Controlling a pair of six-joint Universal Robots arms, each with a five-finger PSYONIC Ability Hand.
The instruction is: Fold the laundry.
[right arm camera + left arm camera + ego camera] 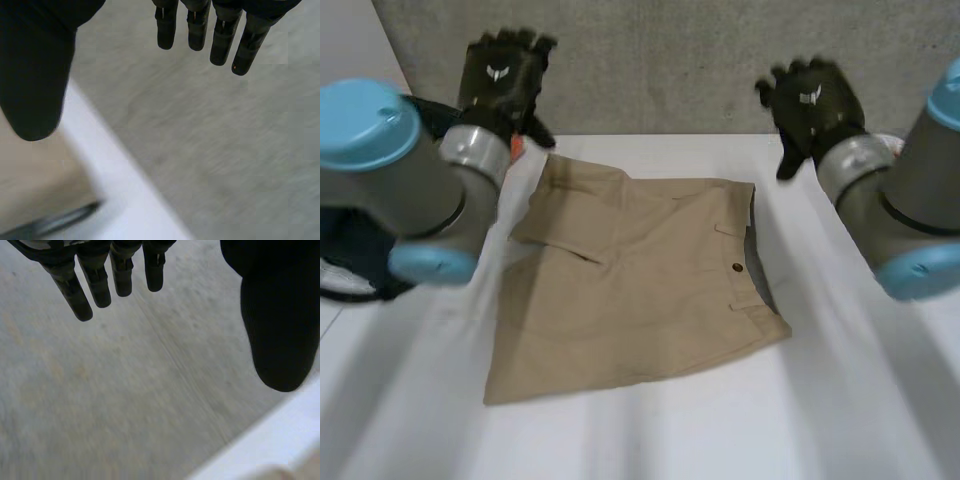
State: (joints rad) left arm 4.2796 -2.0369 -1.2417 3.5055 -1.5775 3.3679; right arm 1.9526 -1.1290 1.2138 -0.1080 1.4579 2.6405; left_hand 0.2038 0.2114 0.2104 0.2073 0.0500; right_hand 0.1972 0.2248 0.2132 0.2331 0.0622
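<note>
Tan shorts (630, 280) lie folded and flat on the white table (720, 430), waistband with a button toward the right. My left hand (502, 75) is raised above the table's far left edge, clear of the cloth, open with straight fingers (95, 282) and nothing in it. My right hand (810, 105) is up at the far right, also off the shorts, open with straight fingers (222, 37) and empty. A tan corner of the shorts (30, 180) lies below the right thumb.
A grey concrete wall (660, 60) rises just behind the table's far edge (260, 440). A dark object with an orange bit (517, 145) sits at the table's far left, behind my left arm.
</note>
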